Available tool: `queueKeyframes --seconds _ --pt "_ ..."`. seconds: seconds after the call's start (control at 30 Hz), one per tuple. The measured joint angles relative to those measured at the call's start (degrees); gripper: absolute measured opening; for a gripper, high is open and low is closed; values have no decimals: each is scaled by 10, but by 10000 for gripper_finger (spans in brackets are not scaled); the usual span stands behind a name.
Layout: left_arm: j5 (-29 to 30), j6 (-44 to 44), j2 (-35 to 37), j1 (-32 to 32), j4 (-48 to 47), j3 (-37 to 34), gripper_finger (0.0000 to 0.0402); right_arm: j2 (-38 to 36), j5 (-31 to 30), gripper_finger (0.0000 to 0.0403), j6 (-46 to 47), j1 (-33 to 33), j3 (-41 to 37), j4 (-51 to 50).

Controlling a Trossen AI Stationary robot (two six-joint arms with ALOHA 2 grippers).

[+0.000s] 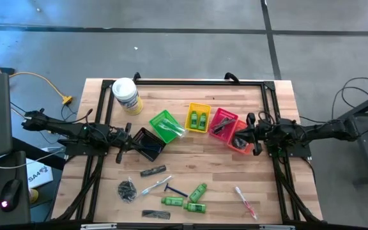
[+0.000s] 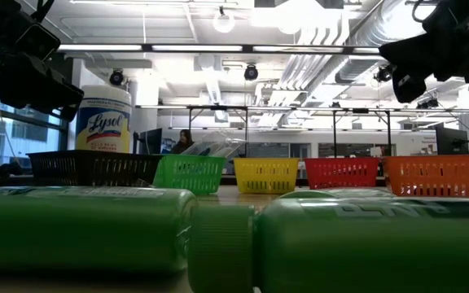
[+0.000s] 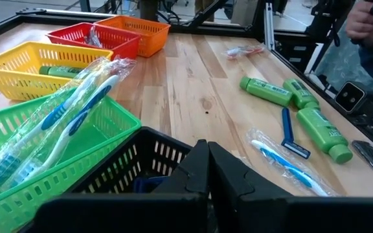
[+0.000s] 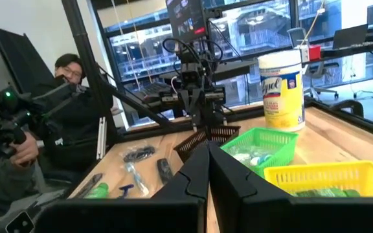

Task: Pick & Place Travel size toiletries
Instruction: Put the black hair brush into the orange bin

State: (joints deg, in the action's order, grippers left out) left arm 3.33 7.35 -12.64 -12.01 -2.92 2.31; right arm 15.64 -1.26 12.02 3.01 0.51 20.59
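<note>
Both pincers empty: left gripper pinched tight over the black basket, right gripper likewise over the orange basket, so a careless descent could knock either basket aside.

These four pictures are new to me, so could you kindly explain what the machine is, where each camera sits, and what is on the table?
Two dark robot arms work at a wooden table. One picture looks straight down, one looks level across the tabletop, and one comes from each arm's wrist. The left gripper is over the black basket; the right gripper is by the orange basket. Both have their jaws shut and hold nothing. Green, yellow and red baskets stand between them, beside a tub of wipes. Green bottles, toothbrushes, a razor and combs lie loose near the front edge.
</note>
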Motion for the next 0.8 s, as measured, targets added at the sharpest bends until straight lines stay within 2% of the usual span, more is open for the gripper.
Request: queueKeyframes --seconds 0.13,0.2,0.33,0.4,0.53,0.7,0.8 --pt "-2 0 0 0 -8 3 0 0 0 4 0 0 0 -6" --pt "0 -7 -14 0 -56 21 0 0 0 3 2 0 0 -6" --pt "4 -10 -54 -6 -146 78 0 0 0 4 11 0 0 -7" --pt "8 -10 -81 -25 -138 115 0 0 0 5 13 0 0 -7" --pt "15 8 -151 -95 -150 153 0 0 4 5 12 0 0 -17" --pt "104 109 -260 -200 -178 213 0 1 0 5 13 0 -1 -42" --pt "110 160 -327 -267 -220 248 0 0 4 5 17 0 -1 -43"
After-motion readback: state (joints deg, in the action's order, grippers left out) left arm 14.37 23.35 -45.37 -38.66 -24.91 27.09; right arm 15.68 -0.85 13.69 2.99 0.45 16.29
